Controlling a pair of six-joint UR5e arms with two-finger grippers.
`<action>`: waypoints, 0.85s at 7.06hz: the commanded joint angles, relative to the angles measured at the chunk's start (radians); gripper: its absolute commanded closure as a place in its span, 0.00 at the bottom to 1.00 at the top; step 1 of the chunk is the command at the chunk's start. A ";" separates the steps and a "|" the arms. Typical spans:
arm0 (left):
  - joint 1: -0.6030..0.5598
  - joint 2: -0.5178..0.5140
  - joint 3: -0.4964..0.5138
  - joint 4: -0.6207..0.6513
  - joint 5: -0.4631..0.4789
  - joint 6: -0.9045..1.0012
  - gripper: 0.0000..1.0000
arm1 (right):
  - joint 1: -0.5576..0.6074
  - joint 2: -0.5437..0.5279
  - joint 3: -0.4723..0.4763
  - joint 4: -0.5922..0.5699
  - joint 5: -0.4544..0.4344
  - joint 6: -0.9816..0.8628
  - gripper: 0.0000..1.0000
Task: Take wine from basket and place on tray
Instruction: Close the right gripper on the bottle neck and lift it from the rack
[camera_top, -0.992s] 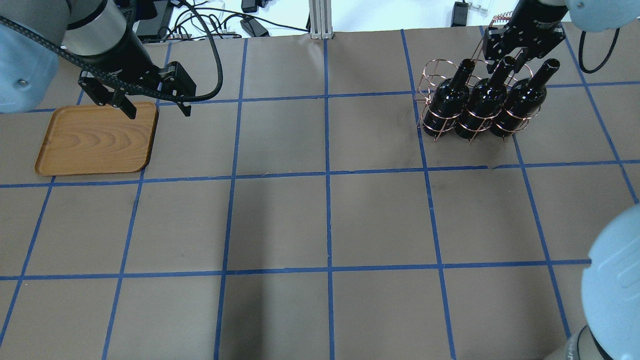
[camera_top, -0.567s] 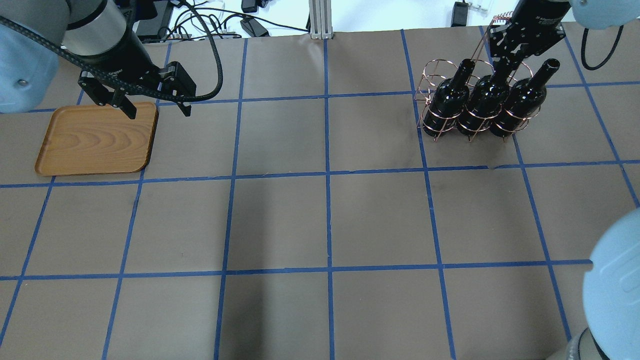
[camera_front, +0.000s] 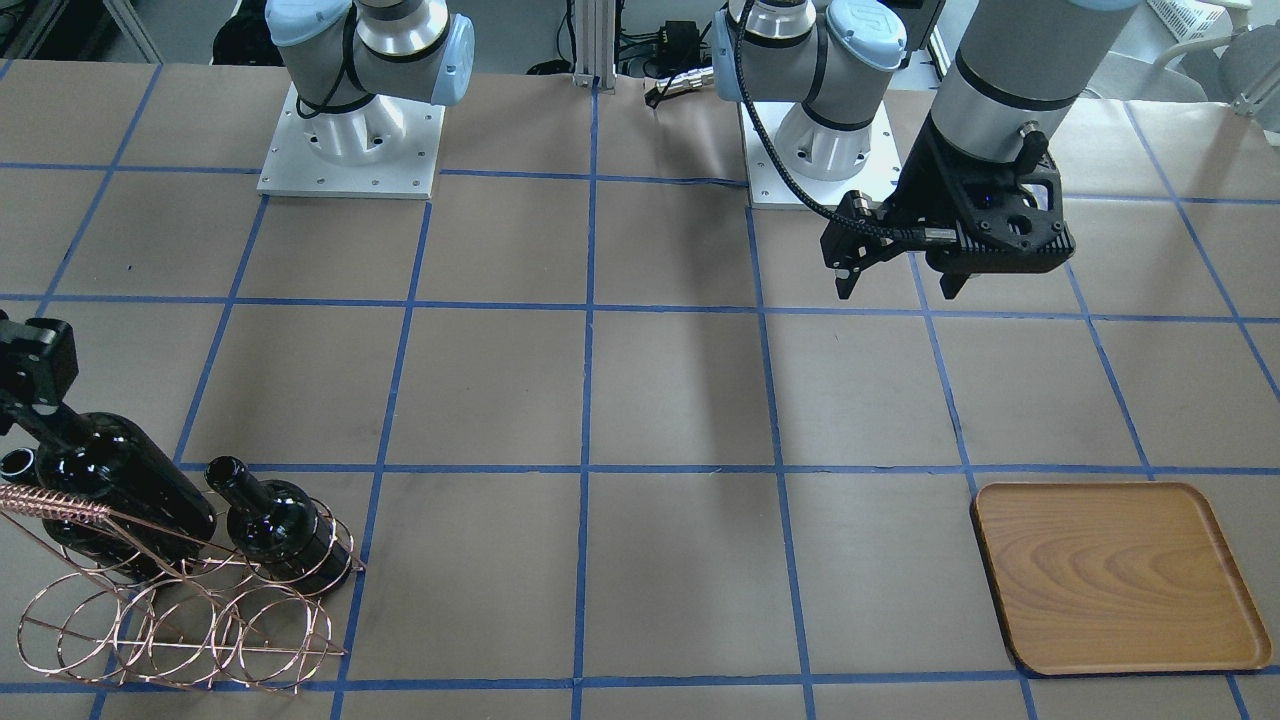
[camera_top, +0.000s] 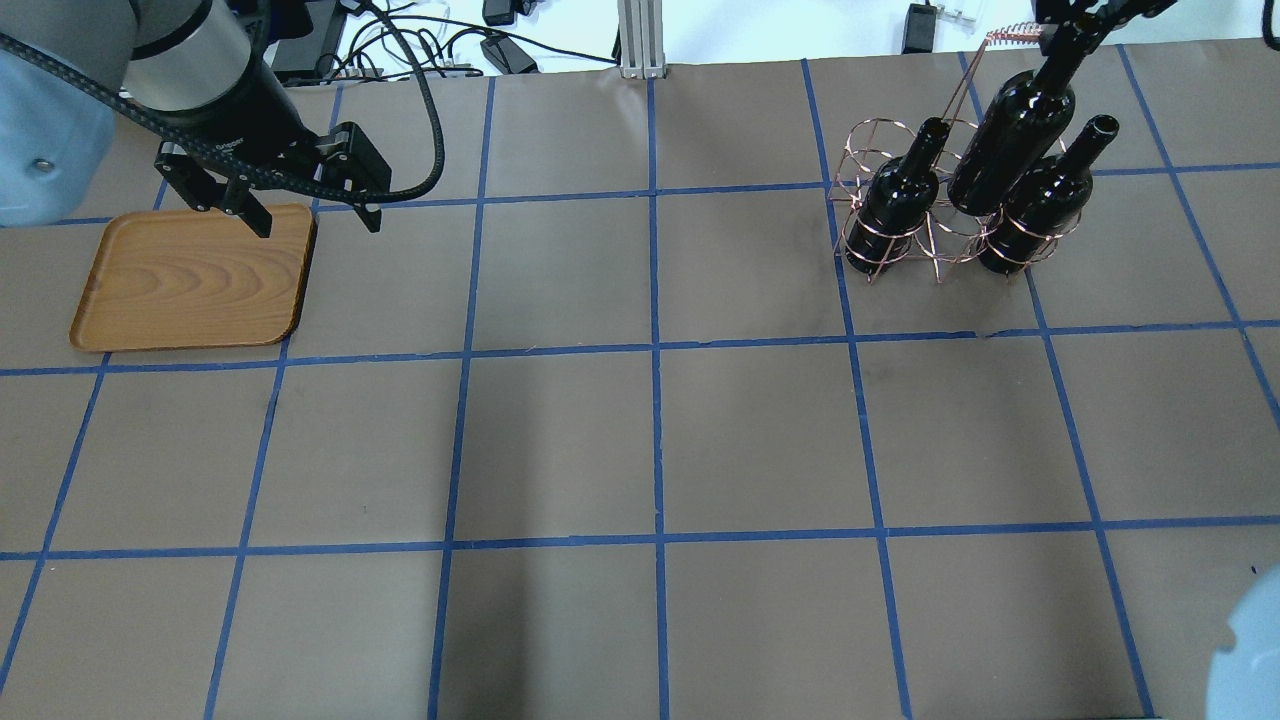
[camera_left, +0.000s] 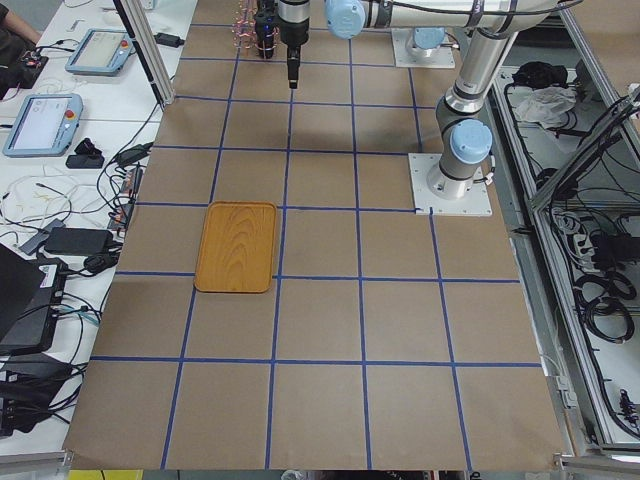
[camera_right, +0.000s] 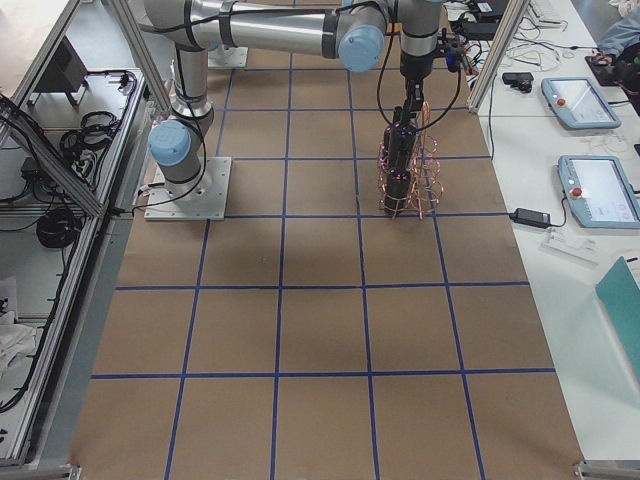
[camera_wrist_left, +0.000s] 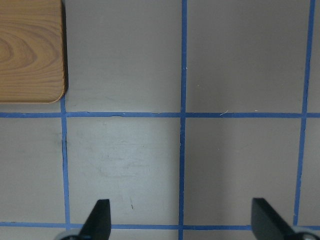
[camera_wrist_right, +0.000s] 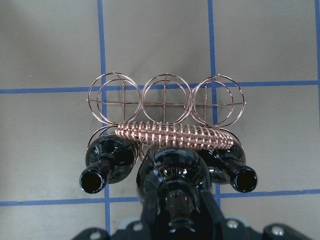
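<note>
Left gripper (camera_top: 316, 224) hangs above the table with its fingers spread wide and nothing between them, near one corner of the wooden tray (camera_top: 190, 280), which lies bare at the table's left end. Well apart, at the far right, stands the copper wire basket (camera_front: 200, 615). Two black wine bottles sit in its rings, one on the left (camera_top: 895, 200) and one on the right (camera_top: 1040, 210). Between them the right gripper (camera_top: 1078, 22) pinches the neck of the middle wine bottle (camera_top: 1010, 140), which is raised above its neighbours. Whether its base is clear of the top ring is hard to tell. The basket's coiled handle (camera_wrist_right: 175, 136) runs just beside the raised bottle. The step in hand appears to be drawing this bottle out. To do it well, the lift should likely go straight up along the bottle's own line, so the base snags neither ring nor handle nor tips the light rack. Glossy glass may slip, so a firm grip and slow travel toward the tray seem wise.
</note>
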 joint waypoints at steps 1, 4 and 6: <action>0.000 0.000 0.000 0.000 0.000 0.000 0.00 | 0.017 -0.049 -0.007 0.095 0.002 0.029 0.96; 0.002 0.000 0.000 0.002 0.000 0.000 0.00 | 0.257 -0.050 0.103 0.074 -0.038 0.392 1.00; 0.015 0.001 0.008 0.007 0.002 0.002 0.00 | 0.363 -0.020 0.122 0.004 -0.027 0.576 1.00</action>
